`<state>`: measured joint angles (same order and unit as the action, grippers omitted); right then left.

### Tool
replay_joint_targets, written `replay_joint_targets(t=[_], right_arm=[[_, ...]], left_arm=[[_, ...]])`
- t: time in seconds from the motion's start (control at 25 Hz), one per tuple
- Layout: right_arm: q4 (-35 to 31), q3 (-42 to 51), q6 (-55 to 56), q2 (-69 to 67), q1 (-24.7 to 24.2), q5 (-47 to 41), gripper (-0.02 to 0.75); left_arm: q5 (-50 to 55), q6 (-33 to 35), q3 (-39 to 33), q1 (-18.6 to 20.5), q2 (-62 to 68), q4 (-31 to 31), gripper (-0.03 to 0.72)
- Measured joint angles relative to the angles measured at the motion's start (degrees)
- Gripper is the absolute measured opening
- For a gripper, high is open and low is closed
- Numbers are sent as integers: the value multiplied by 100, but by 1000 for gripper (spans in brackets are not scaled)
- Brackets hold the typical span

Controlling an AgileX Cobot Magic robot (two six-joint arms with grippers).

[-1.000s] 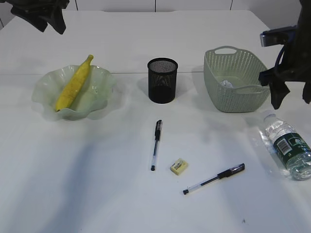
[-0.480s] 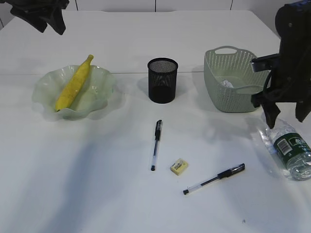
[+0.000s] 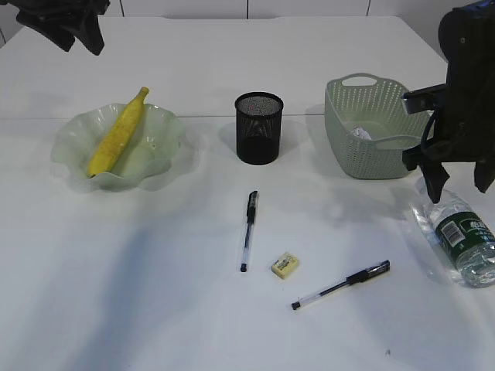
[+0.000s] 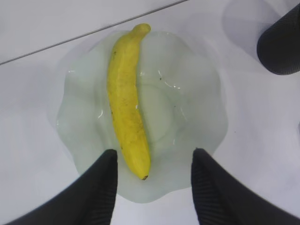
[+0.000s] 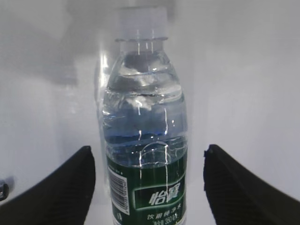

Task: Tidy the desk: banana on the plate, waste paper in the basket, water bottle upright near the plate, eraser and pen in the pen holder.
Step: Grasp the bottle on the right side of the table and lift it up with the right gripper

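Water bottle (image 3: 458,238) is lying on its side at the table's right edge, below the basket (image 3: 374,127); the exterior view is showing its green label, while the right wrist view is showing its white cap and clear water up close. Crumpled paper (image 3: 360,133) is sitting inside the basket, seen only from outside. Banana (image 4: 128,102) is lying on the plate (image 4: 197,117). Two pens (image 3: 247,229) (image 3: 341,284) and the eraser (image 3: 285,265) are lying loose below the pen holder (image 3: 258,127). Right gripper (image 5: 149,187) is hanging over the bottle, fingers spread wide on either side, gripping nothing. Left gripper (image 4: 151,187) is hanging above the plate, fingers apart, empty.
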<state>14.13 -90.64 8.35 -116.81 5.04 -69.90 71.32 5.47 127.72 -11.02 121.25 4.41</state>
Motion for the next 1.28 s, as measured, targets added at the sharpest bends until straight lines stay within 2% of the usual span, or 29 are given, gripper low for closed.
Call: replay_joint_targets(t=[0.4, 0.68, 1.28], right_arm=[[-336, 0, 13, 0, -331, 2, 537], [-601, 0, -75, -15, -331, 2, 537], [-563, 0, -322, -447, -331, 12, 536]], left_arm=[[0, 0, 0, 0, 0, -22, 357], [0, 0, 0, 0, 0, -22, 357], [0, 0, 0, 0, 0, -99, 357]])
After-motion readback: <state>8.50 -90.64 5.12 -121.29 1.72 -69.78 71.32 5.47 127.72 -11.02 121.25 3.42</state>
